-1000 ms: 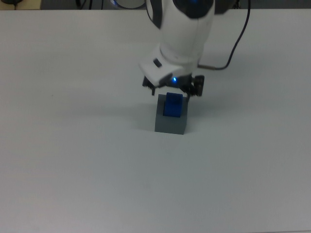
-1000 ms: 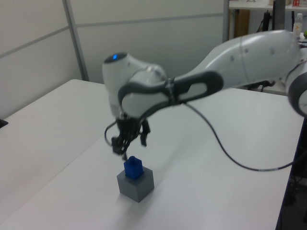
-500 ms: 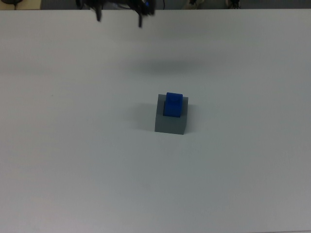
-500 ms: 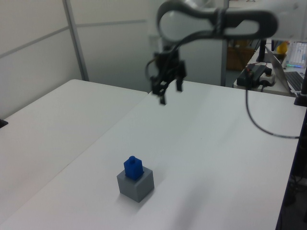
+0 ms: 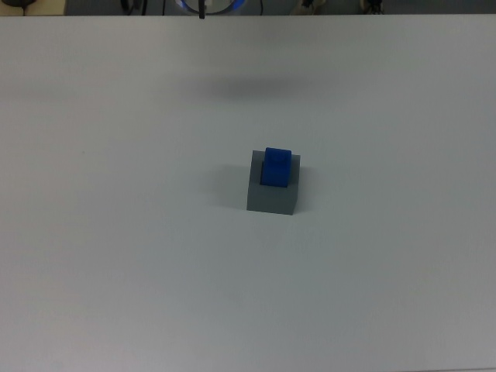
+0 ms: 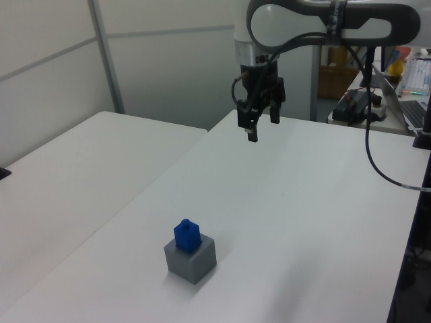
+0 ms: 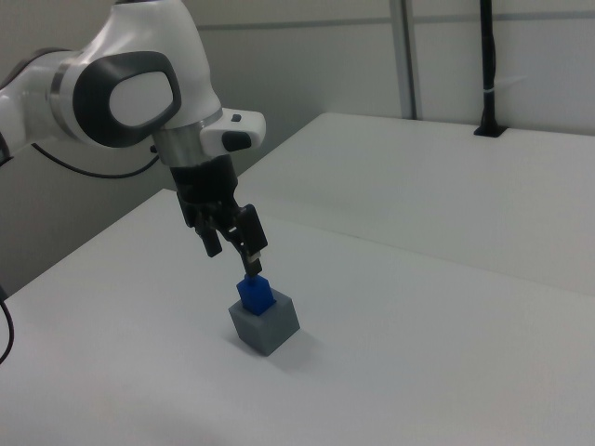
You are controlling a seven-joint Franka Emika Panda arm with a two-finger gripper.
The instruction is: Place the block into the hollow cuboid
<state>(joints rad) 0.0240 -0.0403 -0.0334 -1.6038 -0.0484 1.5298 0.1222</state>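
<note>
The block (image 6: pixel 187 235) sits in the hollow cuboid (image 6: pixel 191 260), its top poking above the rim; the gripper (image 6: pixel 259 121) hangs high and well apart, fingers parted, empty. Placement looks finished; nothing further seems called for

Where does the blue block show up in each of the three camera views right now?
Top view: the blue block sits just above centre.
Left view: low, left of centre.
Right view: low, left of centre.
Shared landmark: the grey hollow cuboid that it sits in.
</note>
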